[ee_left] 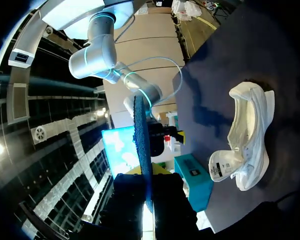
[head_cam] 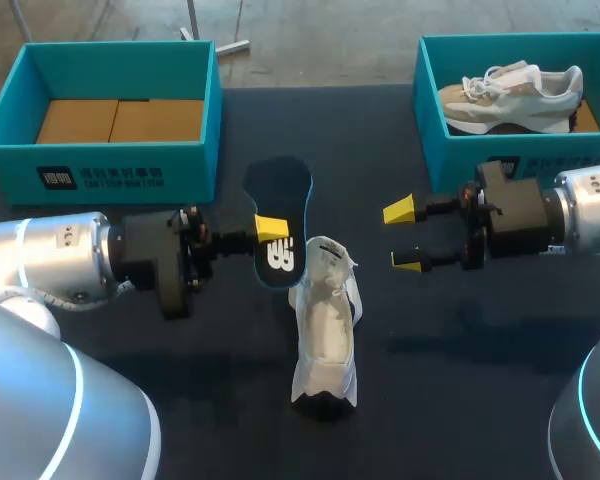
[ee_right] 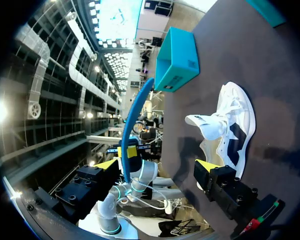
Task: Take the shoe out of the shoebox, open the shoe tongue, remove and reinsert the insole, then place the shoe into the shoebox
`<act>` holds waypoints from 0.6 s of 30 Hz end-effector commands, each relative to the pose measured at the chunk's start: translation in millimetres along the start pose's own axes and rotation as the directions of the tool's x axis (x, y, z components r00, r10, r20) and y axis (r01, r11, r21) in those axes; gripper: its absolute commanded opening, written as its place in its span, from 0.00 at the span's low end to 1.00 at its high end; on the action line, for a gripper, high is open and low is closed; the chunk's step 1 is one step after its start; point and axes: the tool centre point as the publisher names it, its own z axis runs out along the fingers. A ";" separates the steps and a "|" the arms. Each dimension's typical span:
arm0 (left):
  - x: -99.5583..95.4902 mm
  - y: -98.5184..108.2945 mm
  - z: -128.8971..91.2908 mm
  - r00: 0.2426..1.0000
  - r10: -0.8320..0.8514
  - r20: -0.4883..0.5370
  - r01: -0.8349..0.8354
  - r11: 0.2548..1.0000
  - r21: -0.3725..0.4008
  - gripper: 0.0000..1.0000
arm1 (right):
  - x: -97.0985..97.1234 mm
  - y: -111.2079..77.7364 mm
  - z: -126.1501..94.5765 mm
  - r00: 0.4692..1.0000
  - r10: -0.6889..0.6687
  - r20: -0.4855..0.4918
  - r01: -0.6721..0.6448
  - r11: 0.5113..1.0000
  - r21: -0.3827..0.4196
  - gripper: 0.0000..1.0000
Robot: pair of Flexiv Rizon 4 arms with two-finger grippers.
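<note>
Now | left end effector [head_cam: 270, 229] clamped on insole [head_cam: 280, 185], long axis 12–6 | right end effector [head_cam: 405, 236] wide open, empty | shoe [head_cam: 325, 335] on table [head_cam: 460, 380], lengthwise 12–6

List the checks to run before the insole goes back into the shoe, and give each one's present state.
1. Grip on the insole: ok. The left pincer is shut on it and holds it flat.
2. Helper free: ok. The right pincer is open and empty, beside the shoe.
3. Shoe opening facing up, tongue folded out: ok, by the head view.
4. Shoe held steady: not ok. Nothing grips it.
5. Insole's toe end matched to the shoe's toe: cannot tell.
6. Room in the left shoebox: ok. There is no shoe in it.
</note>
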 end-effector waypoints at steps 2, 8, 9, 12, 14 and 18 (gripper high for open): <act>14.6 8.0 10.5 0.999 0.051 -0.002 -0.051 0.999 -0.010 0.00 | 0.1 -0.9 1.3 1.000 0.001 0.003 -0.001 1.000 -0.002 1.00; 26.5 4.6 17.7 0.997 0.081 -0.017 -0.082 0.996 -0.019 0.00 | 0.1 -0.9 1.3 1.000 0.001 0.003 -0.001 1.000 -0.002 1.00; 27.3 4.1 18.5 0.996 0.082 -0.018 -0.083 0.996 -0.019 0.00 | 0.1 -0.9 1.3 1.000 0.001 0.003 -0.001 1.000 -0.002 1.00; 28.4 2.3 21.7 0.996 0.087 -0.022 -0.087 0.996 -0.018 0.00 | 0.1 -0.9 1.3 1.000 0.001 0.003 -0.001 1.000 -0.002 1.00; 28.5 1.2 23.0 0.996 0.088 -0.020 -0.089 0.996 -0.017 0.00 | 0.1 -0.9 1.3 1.000 0.001 0.003 -0.001 1.000 -0.002 1.00; 28.6 -2.2 25.8 0.993 0.119 -0.025 -0.119 0.993 -0.009 0.00 | 0.1 -0.9 1.3 1.000 0.001 0.003 -0.001 1.000 -0.002 1.00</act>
